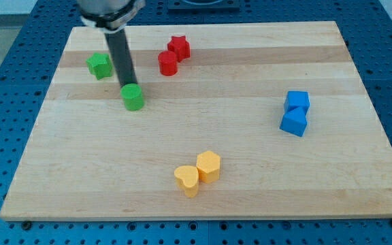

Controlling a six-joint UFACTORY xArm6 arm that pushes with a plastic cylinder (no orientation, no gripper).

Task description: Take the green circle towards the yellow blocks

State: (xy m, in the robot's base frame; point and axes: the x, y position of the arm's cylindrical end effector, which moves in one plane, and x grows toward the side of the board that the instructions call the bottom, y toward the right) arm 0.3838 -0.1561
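The green circle (133, 97) stands on the wooden board (250, 184) at the upper left of the middle. My tip (127, 84) sits right at the circle's top-left edge, touching or nearly touching it. Two yellow blocks lie near the view's bottom centre: a yellow heart (187, 180) and a second yellow block (208, 165), touching each other. They are below and to the right of the green circle.
A green star (100, 65) lies left of the rod. A red circle (168, 63) and a red star (179, 47) sit at the top centre. Two blue blocks (295, 112) touch at the view's right.
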